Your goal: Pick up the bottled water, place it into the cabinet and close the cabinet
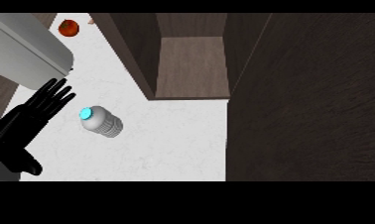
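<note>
The bottled water is a clear ribbed bottle with a light blue cap, on the white counter left of centre. My left hand is at the left edge, open, fingers straight and pointing up the view. Its fingertips end just left of the bottle's cap and a small gap separates them. The cabinet stands open at the top centre, showing a bare wooden shelf inside. Its dark door fills the right side of the view. My right hand does not show.
A red round fruit lies on the counter at the top left. A large grey rounded body slants across the top left corner, just above my left hand. White counter stretches between the bottle and the cabinet door.
</note>
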`<state>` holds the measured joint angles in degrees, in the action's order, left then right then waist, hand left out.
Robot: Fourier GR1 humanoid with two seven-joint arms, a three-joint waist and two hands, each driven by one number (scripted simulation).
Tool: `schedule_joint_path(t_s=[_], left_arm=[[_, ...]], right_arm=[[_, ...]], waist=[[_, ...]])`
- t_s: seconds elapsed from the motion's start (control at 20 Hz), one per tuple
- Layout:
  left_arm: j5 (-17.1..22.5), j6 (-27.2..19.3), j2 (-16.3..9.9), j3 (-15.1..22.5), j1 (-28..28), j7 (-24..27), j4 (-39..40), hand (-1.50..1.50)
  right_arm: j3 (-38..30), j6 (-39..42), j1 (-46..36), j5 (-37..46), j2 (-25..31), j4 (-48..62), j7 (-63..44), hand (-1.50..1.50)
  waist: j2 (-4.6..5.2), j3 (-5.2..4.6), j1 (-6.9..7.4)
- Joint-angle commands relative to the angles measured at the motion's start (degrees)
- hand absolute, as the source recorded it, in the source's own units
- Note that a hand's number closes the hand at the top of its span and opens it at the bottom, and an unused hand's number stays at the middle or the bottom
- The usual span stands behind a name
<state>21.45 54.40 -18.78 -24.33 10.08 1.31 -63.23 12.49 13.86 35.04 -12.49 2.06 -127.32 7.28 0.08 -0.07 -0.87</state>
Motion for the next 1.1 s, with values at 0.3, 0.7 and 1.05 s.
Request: schedule_joint_path(t_s=[0.3, 0.7, 1.05], left_arm=[[-15.6, -0.5, -2.7, 1.6, 7.5, 17.4, 23.1, -1.50], [-20.0, -3.4, -1.8, 4.2, 14.4, 22.5, 37.7, -1.50], [-22.6, -4.9, 0.0, 6.1, 14.5, 29.1, 42.2, -1.50]], right_arm=[[1.1, 1.8, 5.2, -0.3, 1.3, -2.0, 3.4, -1.50], [1.7, 0.6, 4.9, -0.5, 1.1, -3.2, 1.6, -1.50], [2.6, 0.0, 2.8, 1.6, 0.3, -0.6, 2.6, -1.50]], waist=[[0.11, -0.04, -0.68], [0.29, -0.10, -0.98], [0.40, -0.14, -0.93]])
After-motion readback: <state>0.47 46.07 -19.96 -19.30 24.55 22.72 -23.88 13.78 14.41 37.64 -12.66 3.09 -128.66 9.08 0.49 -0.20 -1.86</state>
